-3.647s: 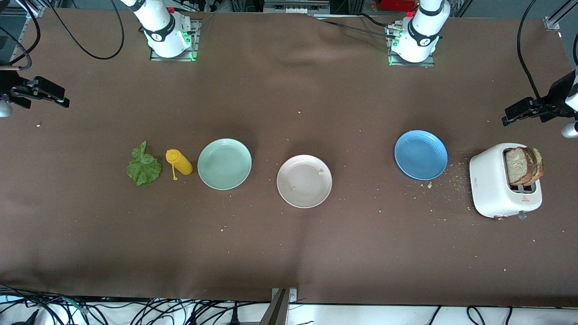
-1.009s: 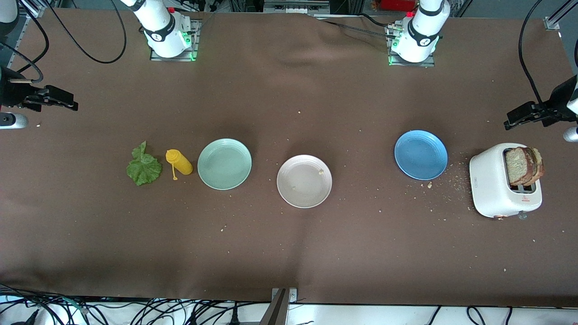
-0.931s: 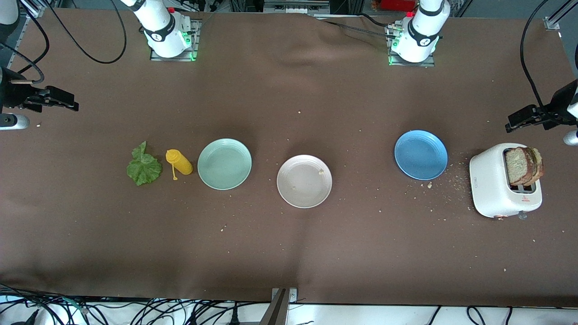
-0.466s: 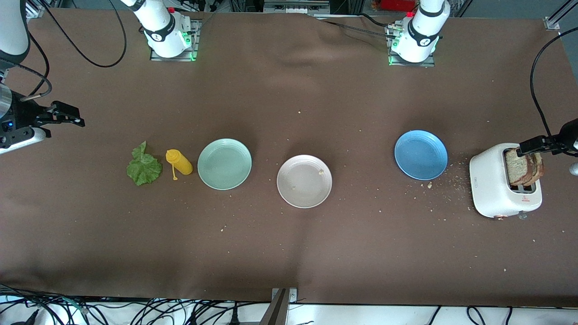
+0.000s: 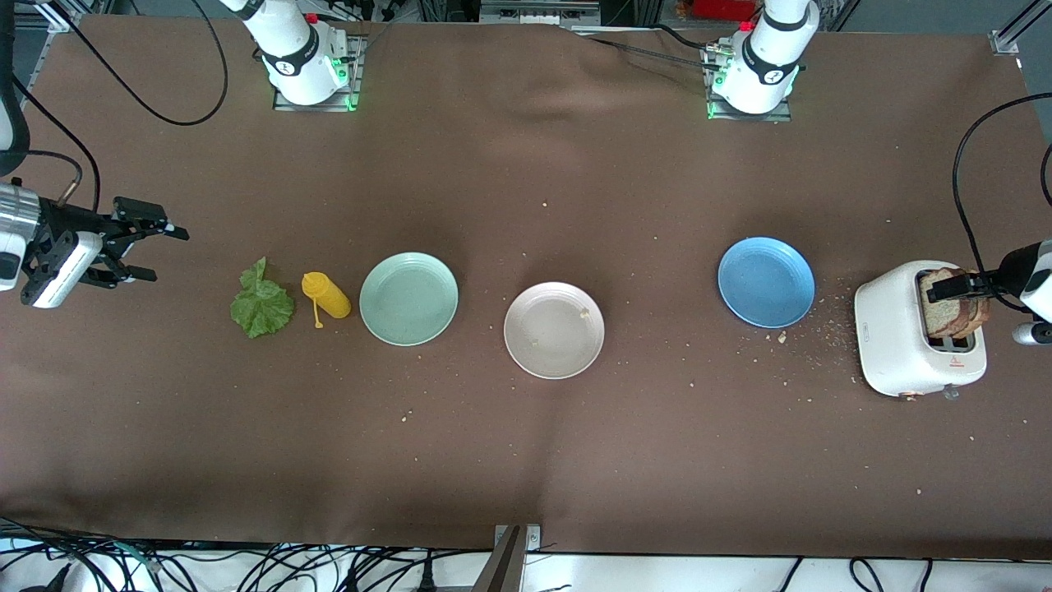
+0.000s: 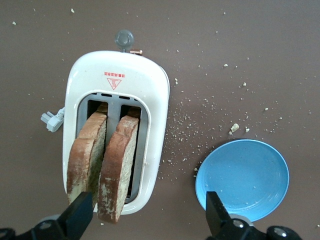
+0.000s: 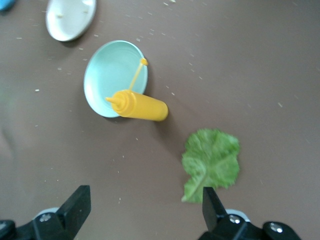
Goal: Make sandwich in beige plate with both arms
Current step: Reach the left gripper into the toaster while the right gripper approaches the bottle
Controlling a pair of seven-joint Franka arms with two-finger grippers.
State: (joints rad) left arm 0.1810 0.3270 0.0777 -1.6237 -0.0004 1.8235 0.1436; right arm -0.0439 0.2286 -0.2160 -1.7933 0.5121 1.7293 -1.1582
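The table [image 5: 526, 460] is lying under a brown cloth, with everything strung out in 1 line across it. Largest is the white toaster [image 5: 892, 341] at the left arm's end, with 2 bread slices [image 5: 953, 308] standing in its slots and leaning. The left gripper [image 6: 147, 220] is hanging over them with its fingers spread wide and nothing held. I am thinking the risk sits here: the slices are touching each other at the top, so a finger coming down could be landing on the crust or catching both slices at once, and a tight pinch could be crumbling the bread, judging by the crumbs [image 5: 822, 329] lying beside the toaster.

The blue plate [image 5: 766, 282], the beige plate [image 5: 554, 330] and the mint-green plate [image 5: 408, 298] are sitting next along the line; the beige 1 is bare save for a few crumbs, midway between the arms.

Toward the right arm's end, the yellow squeeze bottle [image 5: 327, 296] is standing upright just beside the lettuce leaf [image 5: 261, 304]. The right gripper [image 5: 144, 251] is hovering near the leaf, released and empty. The leaf is lying flat, so the fingers could be scraping cloth or nudging the bottle over.
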